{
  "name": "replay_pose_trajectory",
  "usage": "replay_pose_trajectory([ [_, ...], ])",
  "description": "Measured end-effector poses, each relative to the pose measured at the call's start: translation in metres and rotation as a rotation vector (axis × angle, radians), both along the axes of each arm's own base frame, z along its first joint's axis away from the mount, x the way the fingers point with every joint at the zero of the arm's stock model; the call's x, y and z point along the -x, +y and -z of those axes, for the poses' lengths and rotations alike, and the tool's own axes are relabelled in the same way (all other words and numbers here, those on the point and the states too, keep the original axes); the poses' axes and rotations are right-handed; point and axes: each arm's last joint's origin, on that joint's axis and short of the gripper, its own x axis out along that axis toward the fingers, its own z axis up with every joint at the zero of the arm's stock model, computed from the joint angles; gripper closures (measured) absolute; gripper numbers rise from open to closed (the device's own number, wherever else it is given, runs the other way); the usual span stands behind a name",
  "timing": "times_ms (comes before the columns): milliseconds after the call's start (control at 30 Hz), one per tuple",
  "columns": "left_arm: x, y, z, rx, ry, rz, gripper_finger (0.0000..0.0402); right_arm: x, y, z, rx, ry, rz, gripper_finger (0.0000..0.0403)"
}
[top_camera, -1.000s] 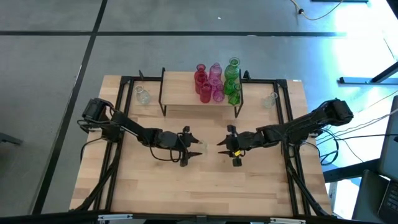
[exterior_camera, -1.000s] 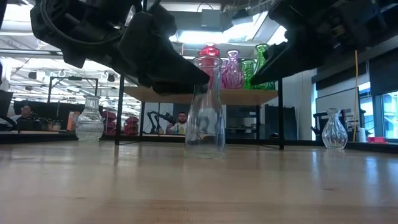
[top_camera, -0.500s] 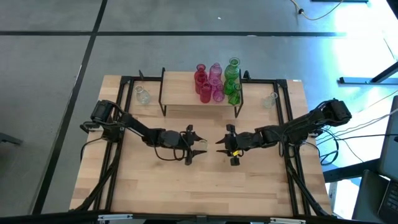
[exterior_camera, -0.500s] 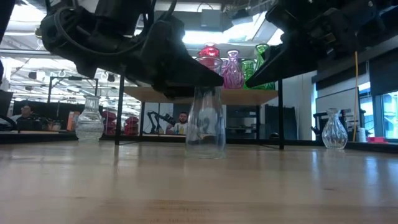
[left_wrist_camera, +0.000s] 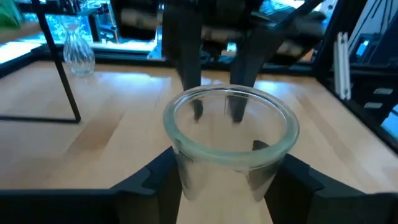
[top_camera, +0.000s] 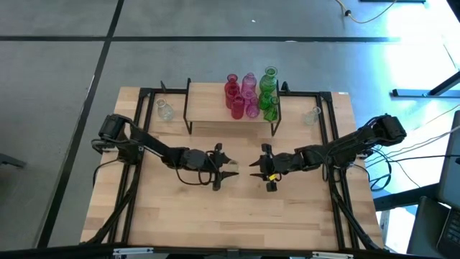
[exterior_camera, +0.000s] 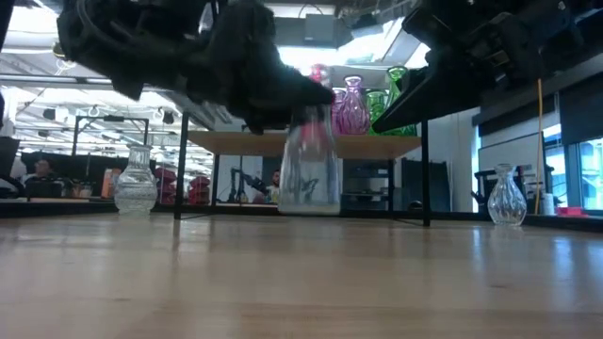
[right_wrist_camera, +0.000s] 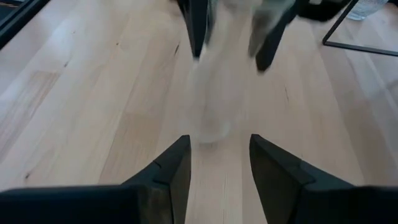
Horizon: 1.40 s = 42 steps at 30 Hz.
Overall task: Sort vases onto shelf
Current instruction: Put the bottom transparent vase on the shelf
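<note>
We're looking at two matte-black jointed arms with loose black cables along them; the right gripper (top_camera: 257, 167) has a yellow patch near its fingers.

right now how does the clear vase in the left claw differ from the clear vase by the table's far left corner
The clear vase in the left claw has straight sides and a wide mouth; the corner vase is bulbous with a narrow neck. The held one is off the table, mid-table; the corner one stands on the wood. Both are clear glass, upright.

Clear vase (right_wrist_camera: 214, 93) motion-blurred (right wrist view); neck hidden behind left gripper (exterior_camera: 283, 89), low view.
</note>
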Motion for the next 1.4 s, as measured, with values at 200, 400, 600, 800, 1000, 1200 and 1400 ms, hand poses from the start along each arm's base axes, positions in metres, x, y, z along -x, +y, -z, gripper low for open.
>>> replay_pose_trajectory([
  [200,0.011,-0.002,-0.028,-0.003,-0.004,-0.003,0.0226,0.0,0.0,0.0,-0.003,0.003,0.002,0.0256],
  [400,0.033,0.003,-0.067,-0.006,-0.01,-0.02,0.0226,0.0,0.0,0.0,-0.008,0.005,0.006,0.0256],
  [600,0.061,0.013,-0.104,-0.047,-0.056,-0.081,0.0226,0.0,0.0,-0.001,-0.012,-0.008,0.006,0.0256],
  [800,0.084,0.036,-0.136,-0.108,-0.121,-0.196,0.0226,-0.001,0.0,-0.002,-0.01,-0.023,0.003,0.0256],
  [1000,0.086,0.066,-0.178,-0.244,-0.06,-0.327,0.0226,-0.001,-0.001,-0.002,0.015,-0.03,0.034,0.0256],
  [1200,0.086,0.112,-0.208,-0.328,-0.007,-0.413,0.0226,-0.001,-0.001,-0.002,0.018,-0.023,0.036,0.0256],
  [1400,0.098,0.171,-0.211,-0.297,-0.017,-0.419,0.0225,-0.001,-0.001,-0.001,0.022,-0.021,0.034,0.0256],
])
